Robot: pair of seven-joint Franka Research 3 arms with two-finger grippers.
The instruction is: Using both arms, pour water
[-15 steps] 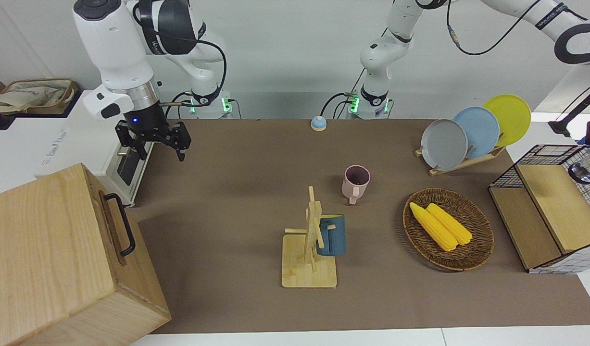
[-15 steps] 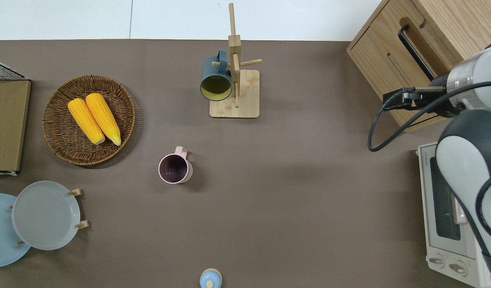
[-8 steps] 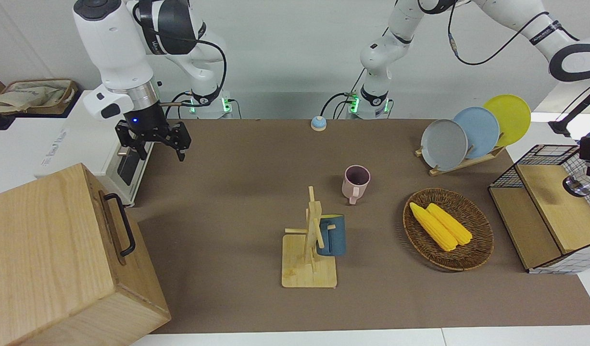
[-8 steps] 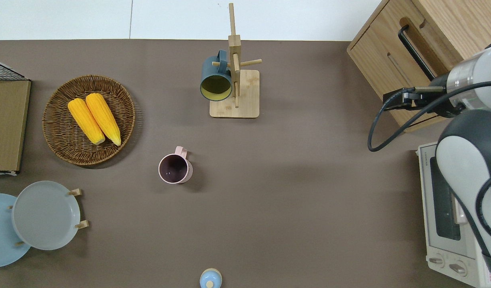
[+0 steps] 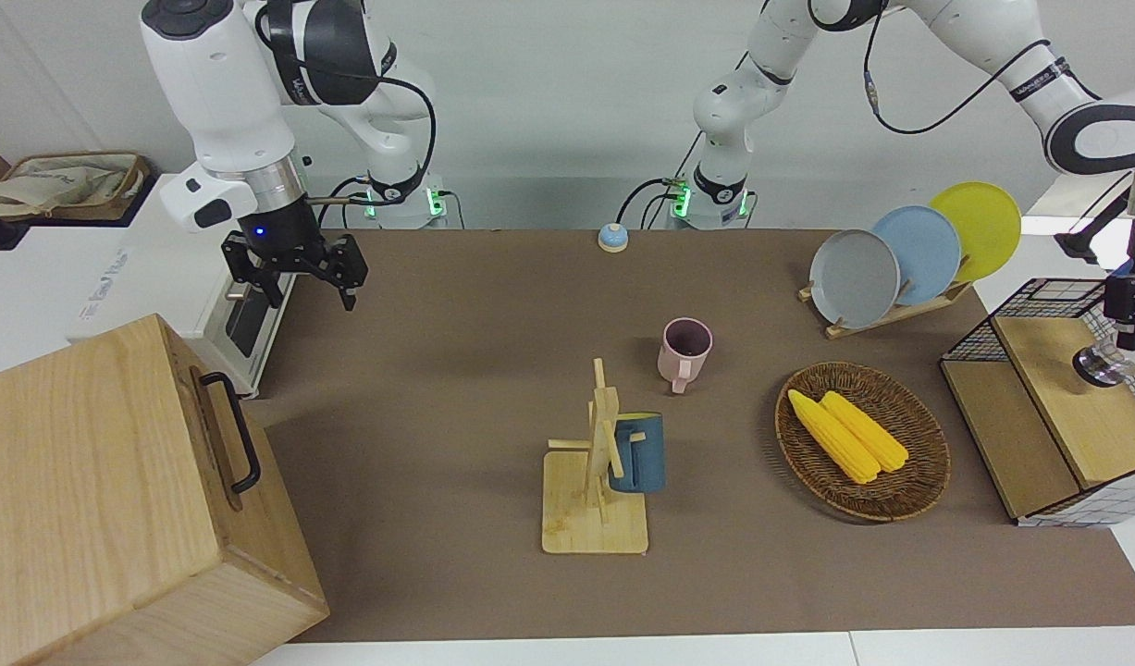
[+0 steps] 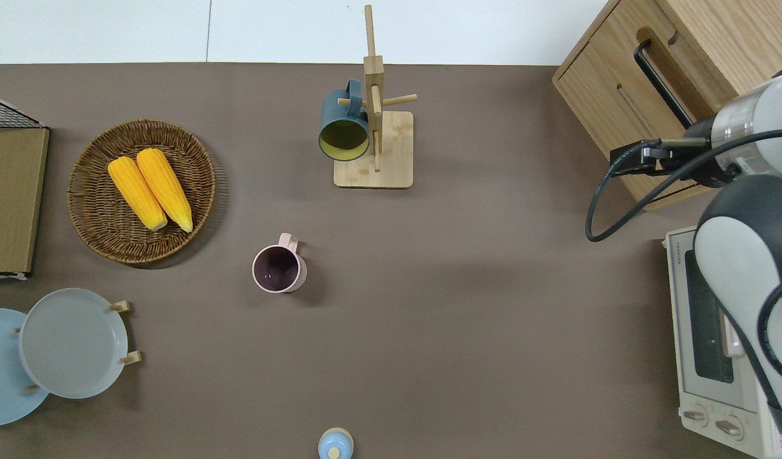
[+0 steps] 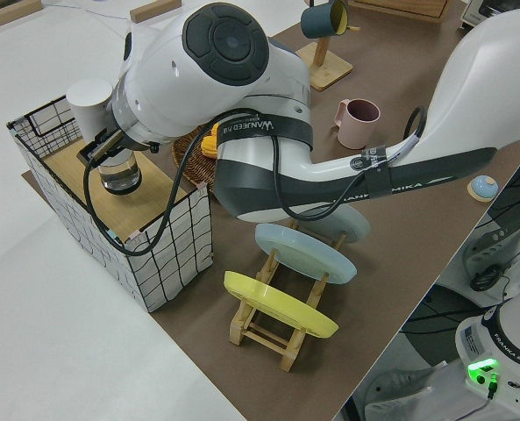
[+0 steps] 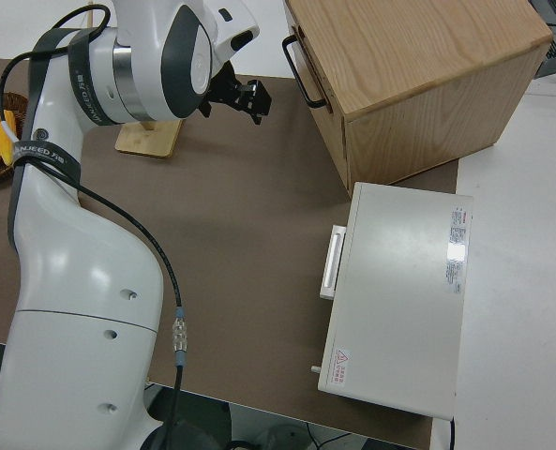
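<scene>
The wooden box with its black handle fills the corner of the tabletop at the right arm's end, farthest from the robots, with the white toaster oven just beside it and nearer to them. The right arm is parked, and the fingers of the right end effector are spread wide, holding nothing. A broad bare stretch of brown mat runs from there to the middle of the tabletop.

At the middle stands the wooden mug stand near the edge farthest from the robots, with a blue mug hung on a peg. The pink mug sits upright, nearer to the robots and well apart from the stand. Toward the left arm's end lie a wicker basket holding two corn cobs and a rack of three plates.

At that end's edge the left arm reaches to the wire rack – the left end effector is lowering a white-and-clear container to the rack's wooden shelf. Its fingers grip the container. Only the front and left side views show this – the overhead view cuts off at the rack's edge.
</scene>
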